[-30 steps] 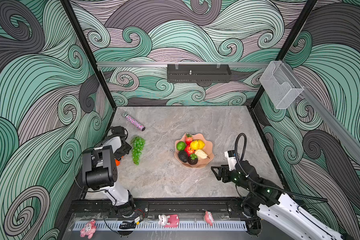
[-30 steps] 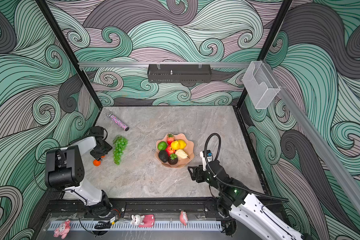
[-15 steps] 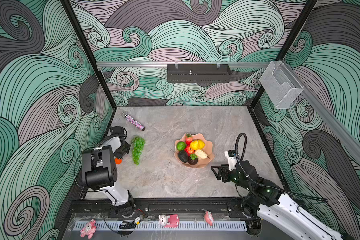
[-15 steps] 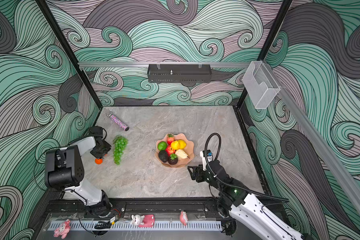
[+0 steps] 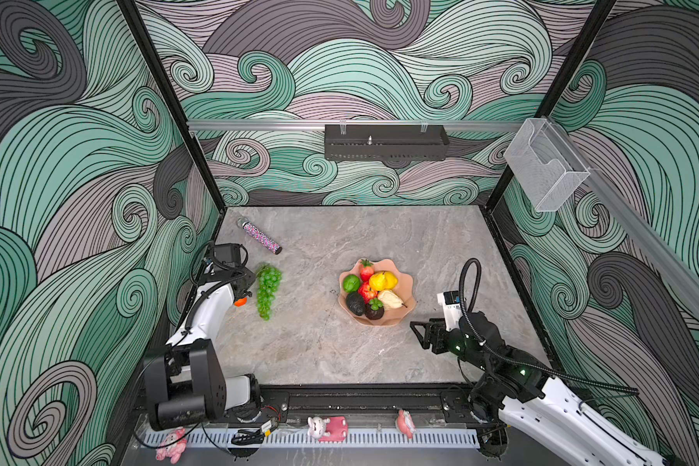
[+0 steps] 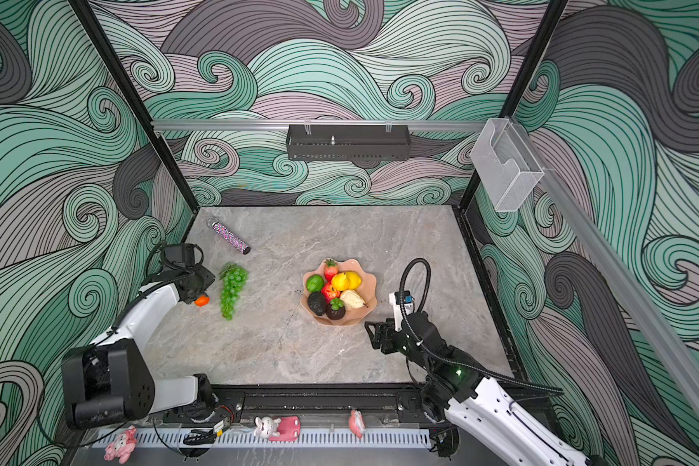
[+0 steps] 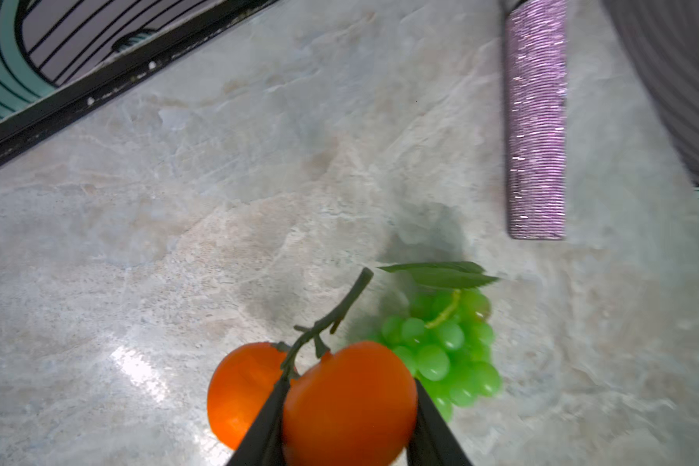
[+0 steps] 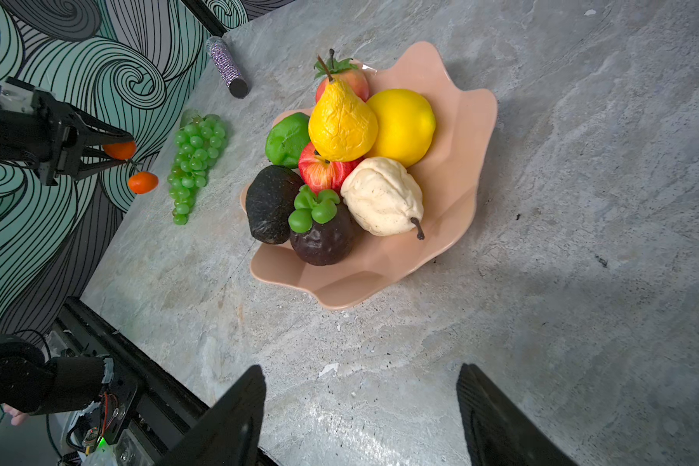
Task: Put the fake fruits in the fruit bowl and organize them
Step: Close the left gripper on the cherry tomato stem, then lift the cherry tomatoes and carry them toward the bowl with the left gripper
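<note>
My left gripper is shut on one orange of a pair joined by a dark stem. The other orange hangs beside it, and both are off the table near the left wall. The green grape bunch lies on the table just right of them. The salmon fruit bowl holds a strawberry, a yellow pear, a lemon, a lime, an apple, an avocado, a mangosteen and a cream pear. My right gripper is open and empty over the table, just to the near right of the bowl.
A sparkly pink-purple tube lies at the back left of the table, beyond the grapes. A clear plastic box hangs on the right wall and a black tray on the back wall. Black rails border the table.
My left gripper has closed on the orange and lifted the pair off the table, a little toward the grapes. The right arm has not moved.
</note>
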`<state>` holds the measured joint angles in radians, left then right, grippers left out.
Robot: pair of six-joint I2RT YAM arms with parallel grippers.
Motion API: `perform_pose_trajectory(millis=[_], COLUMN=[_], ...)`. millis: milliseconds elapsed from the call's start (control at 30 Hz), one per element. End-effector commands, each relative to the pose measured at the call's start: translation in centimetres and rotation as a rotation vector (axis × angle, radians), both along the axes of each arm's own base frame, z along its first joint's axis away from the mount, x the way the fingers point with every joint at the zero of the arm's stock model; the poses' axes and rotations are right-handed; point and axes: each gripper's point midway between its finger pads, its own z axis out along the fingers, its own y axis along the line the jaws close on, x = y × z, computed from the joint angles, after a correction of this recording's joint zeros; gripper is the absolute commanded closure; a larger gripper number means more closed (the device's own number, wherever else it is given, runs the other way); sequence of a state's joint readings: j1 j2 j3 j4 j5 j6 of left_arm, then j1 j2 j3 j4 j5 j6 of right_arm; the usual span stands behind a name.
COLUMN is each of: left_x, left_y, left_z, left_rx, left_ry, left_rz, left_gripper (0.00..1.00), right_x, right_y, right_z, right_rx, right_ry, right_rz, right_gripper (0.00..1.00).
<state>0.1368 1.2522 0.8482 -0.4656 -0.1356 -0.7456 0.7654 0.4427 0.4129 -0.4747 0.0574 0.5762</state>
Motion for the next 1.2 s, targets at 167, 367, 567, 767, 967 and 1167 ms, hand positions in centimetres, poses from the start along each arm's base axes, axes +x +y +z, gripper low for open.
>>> perform_pose_trajectory(millis=[167, 367, 567, 767, 967, 1167], left_x=[2.2, 2.7, 1.4, -1.3, -4.9, -7.0], left_y=[-7.2, -15.5, -23.4, -30.9, -37.7, -41.1], left_z=[9.5, 13.4, 15.0, 14.7, 13.7, 11.9], left_rx=[0.014, -0.041, -0.074, -0.16, -0.154, -0.088], left_ry=[-0.246, -0.342, -0.403, -0.457, -0.467, -0.46], left_rz=[-0.315, -0.646, -0.963, -1.266, -1.556, -1.697], left_gripper=[0.7, 0.71, 0.72, 0.73, 0.73, 0.73], right_x=[0.6, 0.6, 0.4, 0.2, 0.1, -0.1], right_y=[-0.1, 0.1, 0.4, 0.4, 0.4, 0.4], right_z=[1.6, 3.2, 4.3, 6.2, 8.6, 10.8], right_rx=[0.005, 0.038, 0.083, 0.127, 0.172, 0.211], right_ry=[-0.058, -0.083, -0.093, -0.114, -0.149, -0.165], right_rz=[-0.012, -0.01, -0.001, 0.002, 0.004, 0.004], right_gripper=[0.24, 0.24, 0.24, 0.24, 0.24, 0.25])
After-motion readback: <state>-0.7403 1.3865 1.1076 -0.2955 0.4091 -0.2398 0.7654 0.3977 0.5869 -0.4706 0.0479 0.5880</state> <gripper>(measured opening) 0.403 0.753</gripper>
